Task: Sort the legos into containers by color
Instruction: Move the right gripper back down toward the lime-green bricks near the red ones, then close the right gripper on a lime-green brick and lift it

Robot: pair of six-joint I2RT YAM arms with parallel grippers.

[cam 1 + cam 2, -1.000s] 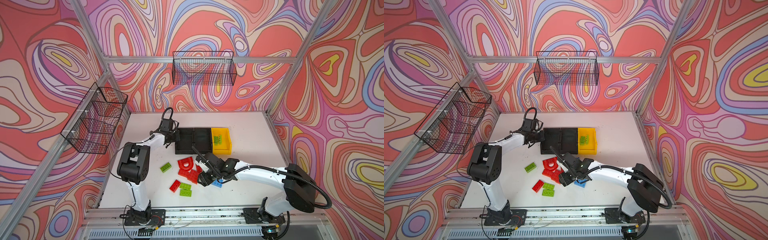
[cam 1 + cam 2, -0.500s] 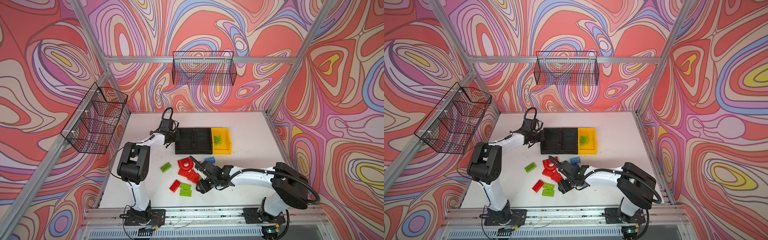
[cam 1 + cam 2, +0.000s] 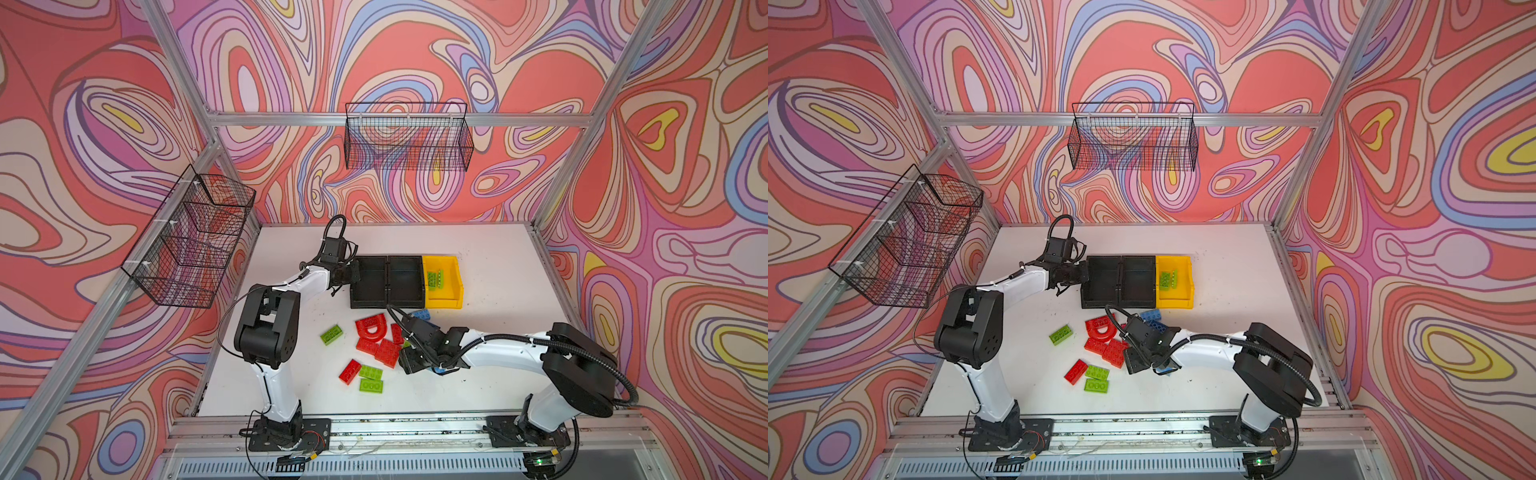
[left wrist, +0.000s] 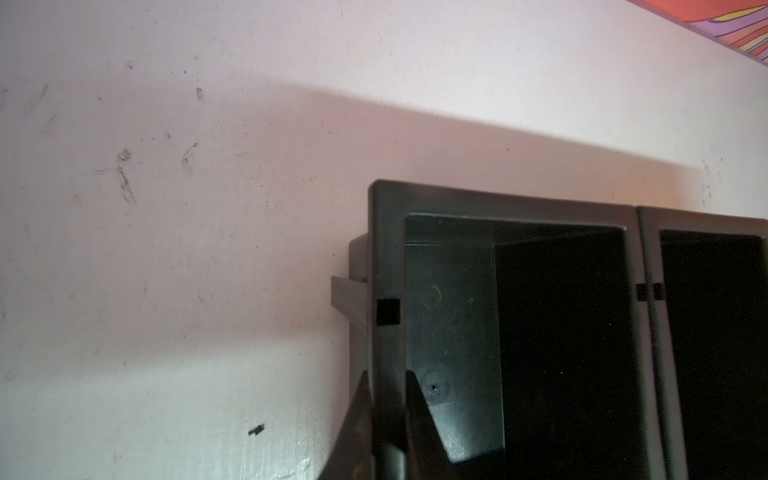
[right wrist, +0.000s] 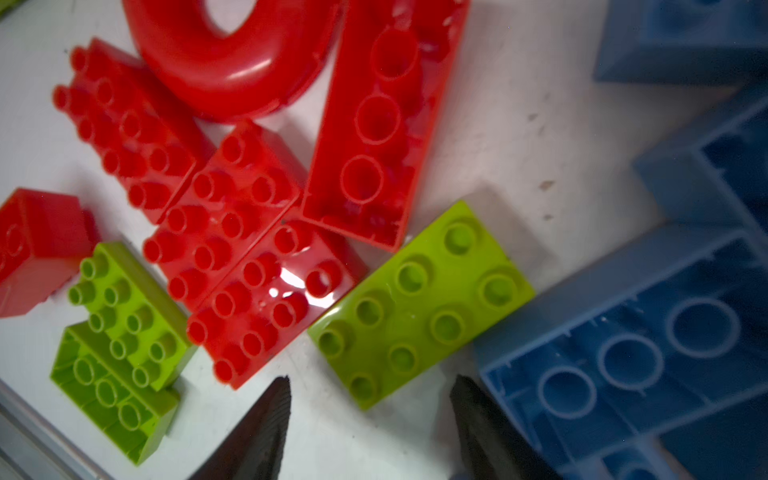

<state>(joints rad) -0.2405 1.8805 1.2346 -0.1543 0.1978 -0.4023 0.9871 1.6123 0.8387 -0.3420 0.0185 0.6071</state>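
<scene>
Noted containers (image 3: pixel 387 282) joined in a row in the far half of the counter (image 3: pixel 498 353), running parallel to the far edge: two black, then yellow bin (image 3: pixel 442 302) at the right end. Saw green legos (image 3: pixel 435 277) lying inside the yellow bin; could not count them.

Found left fingers (image 4: pixel 417 409) closed on the outer end wall of the end black bin (image 4: pixel 388 249), one finger inside the wall and one outside, per the left wrist view.

Logged loose legos on the counter between the containers and the near edge:
- red arch (image 3: pixel 371 328), with a lone green brick (image 3: pixel 331 334) apart on its left
- red bricks (image 3: pixel 386 352) packed together, touching, on the near side of the arch
- single red brick (image 3: pixel 349 371) just beside two green bricks (image 3: pixel 370 372), nearest the near edge
- blue bricks (image 3: pixel 422 314) just in front of the yellow bin

Found right fingers (image 5: pixel 257 436) spread apart, low over the counter at the right side of the red cluster, gripping nothing. Saw flat green brick (image 5: pixel 419 303) lying studs up just ahead of the gap, and upturned blue bricks (image 5: pixel 623 353) close beside one finger.
</scene>
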